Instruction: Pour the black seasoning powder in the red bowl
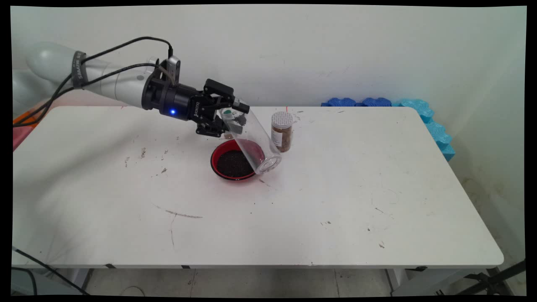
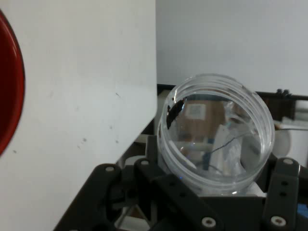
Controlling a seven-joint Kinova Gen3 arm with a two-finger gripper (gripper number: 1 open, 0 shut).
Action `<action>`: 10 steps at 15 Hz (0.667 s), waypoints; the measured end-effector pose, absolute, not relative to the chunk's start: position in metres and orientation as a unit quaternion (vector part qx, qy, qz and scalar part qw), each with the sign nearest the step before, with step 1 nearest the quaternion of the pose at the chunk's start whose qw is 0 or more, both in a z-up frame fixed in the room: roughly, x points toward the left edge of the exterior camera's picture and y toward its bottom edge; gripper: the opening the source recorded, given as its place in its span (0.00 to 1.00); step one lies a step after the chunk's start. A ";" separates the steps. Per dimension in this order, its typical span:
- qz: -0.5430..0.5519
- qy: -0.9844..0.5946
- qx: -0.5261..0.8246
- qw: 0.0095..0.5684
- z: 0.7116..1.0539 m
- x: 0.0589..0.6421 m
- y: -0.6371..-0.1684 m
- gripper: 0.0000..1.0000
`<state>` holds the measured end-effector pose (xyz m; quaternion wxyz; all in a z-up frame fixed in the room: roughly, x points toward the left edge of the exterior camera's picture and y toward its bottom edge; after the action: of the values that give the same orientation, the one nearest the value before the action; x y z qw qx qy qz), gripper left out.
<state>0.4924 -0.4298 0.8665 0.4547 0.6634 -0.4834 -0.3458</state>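
My gripper [image 1: 228, 119] is shut on a clear plastic jar [image 1: 251, 140] near its open mouth and holds it tilted, closed end down. The jar's closed end hangs over the right rim of a red bowl [image 1: 218, 153] that holds dark grains. In the hand view the clear plastic jar [image 2: 216, 132] shows its round open mouth between my fingers, nearly empty with a few dark specks on its wall. The red bowl [image 2: 9, 91] shows only as a rim at the left edge. A small jar [image 1: 282, 131] with a ridged white lid and brown contents stands upright just right of the bowl.
The white table [image 1: 335, 201] is scuffed and marked. Blue foam blocks [image 1: 402, 107] lie along the wall past its far right corner. Black cables hang from the arm at the left.
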 end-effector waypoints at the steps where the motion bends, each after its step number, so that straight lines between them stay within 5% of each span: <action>1: -0.338 -0.493 0.659 0.457 0.868 0.493 -0.430 0.00; 10: -0.244 -0.591 0.600 0.481 0.894 0.494 -0.432 0.00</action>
<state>0.4944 -0.4319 0.8941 0.4810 0.5995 -0.5914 -0.2440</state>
